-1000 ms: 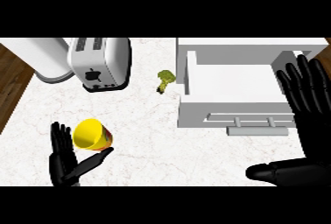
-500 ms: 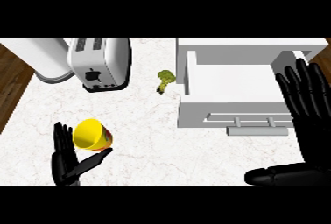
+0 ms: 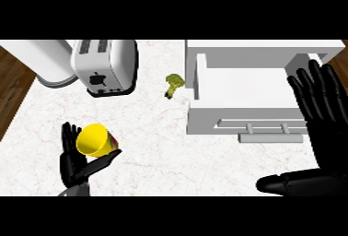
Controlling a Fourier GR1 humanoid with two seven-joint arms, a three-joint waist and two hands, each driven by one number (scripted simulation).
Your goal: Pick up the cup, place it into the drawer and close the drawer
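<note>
The yellow cup (image 3: 94, 138) stands upright on the marble counter (image 3: 156, 152) at the lower left. My left hand (image 3: 71, 159) rests right beside it, open. Its straight fingers show behind the cup's left side and its thumb below the cup. I cannot tell whether they touch. The white drawer (image 3: 245, 85) stands pulled open at the right, its inside bare and its handle (image 3: 262, 126) facing me. My right hand (image 3: 323, 99) is open with its fingers straight and spread, over the drawer's right edge.
A silver toaster (image 3: 103, 65) and a white rounded appliance (image 3: 48, 62) stand at the back left. A small green vegetable (image 3: 173, 84) lies just left of the drawer. The counter's left edge drops to a wooden floor (image 3: 12, 92).
My right hand and forearm have shifted slightly left and down along the drawer's right side. The left hand has shifted slightly right, closer to the cup, and the cup has not moved.
</note>
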